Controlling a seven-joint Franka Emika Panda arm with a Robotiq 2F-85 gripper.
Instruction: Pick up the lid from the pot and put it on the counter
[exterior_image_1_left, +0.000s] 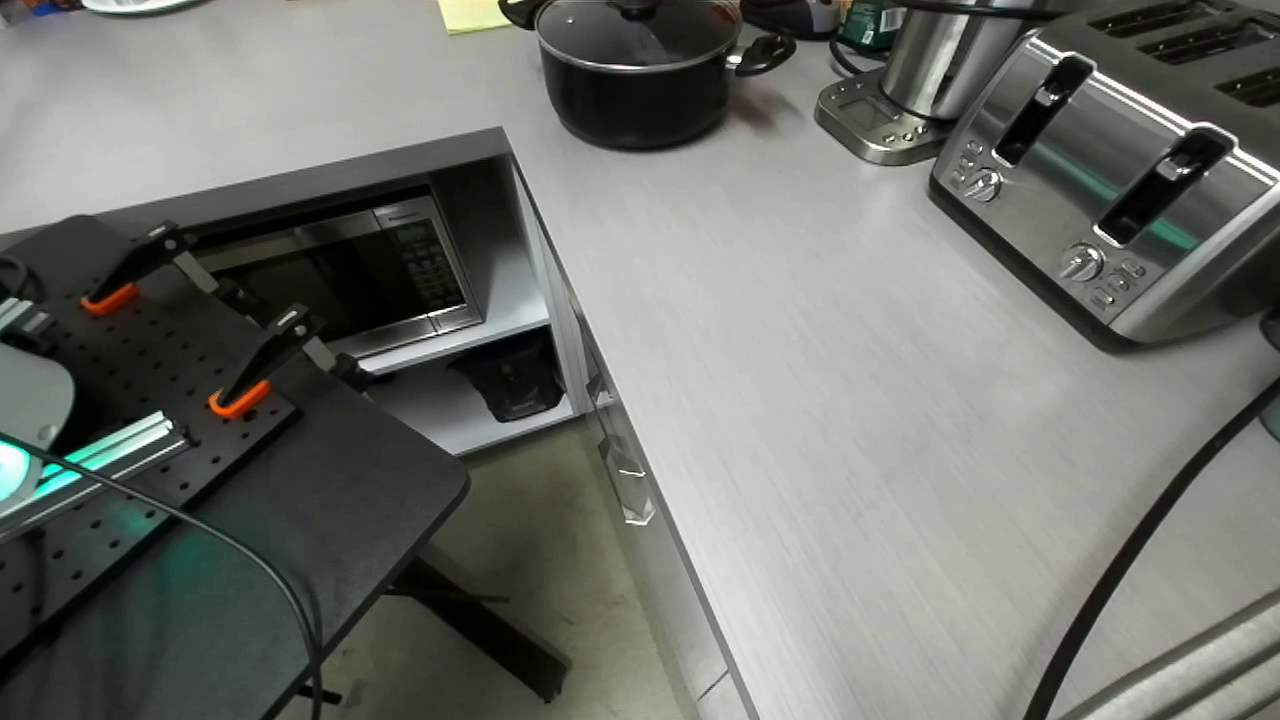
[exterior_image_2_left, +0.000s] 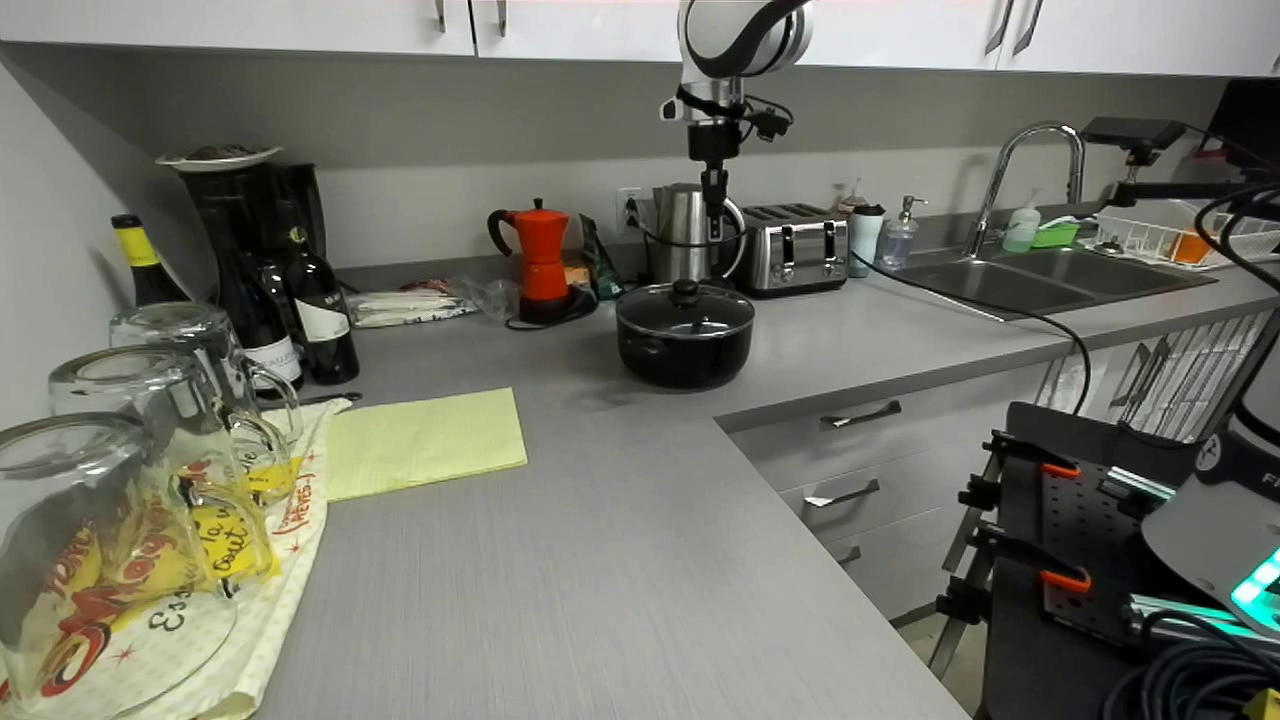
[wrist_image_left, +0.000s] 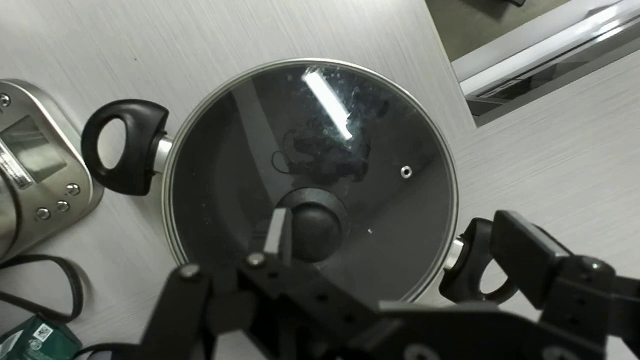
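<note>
The clear glass lid (exterior_image_1_left: 640, 38) with its black knob sits on the black pot (exterior_image_1_left: 640, 105), on the light-grey counter (exterior_image_1_left: 850, 400). The lid (exterior_image_2_left: 660, 312), pot (exterior_image_2_left: 690, 360) and counter (exterior_image_2_left: 560, 560) also show in an exterior view, where my gripper (exterior_image_2_left: 714, 205) hangs pointing down, above and apart from the lid. In the wrist view my gripper (wrist_image_left: 402, 245) is open and empty over the lid (wrist_image_left: 380, 200). One finger overlaps the knob's left side; the other appears over the pot's right handle (wrist_image_left: 467, 267). The lid's lower part is hidden by the gripper.
A steel kettle (exterior_image_2_left: 680, 235) and a toaster (exterior_image_2_left: 797, 250) stand behind the pot. A red moka pot (exterior_image_2_left: 543, 260) is nearby. A yellow cloth (exterior_image_2_left: 430, 440) and glass mugs (exterior_image_2_left: 90, 540) lie toward the left. The counter's inner corner (exterior_image_1_left: 505, 140) is close to the pot.
</note>
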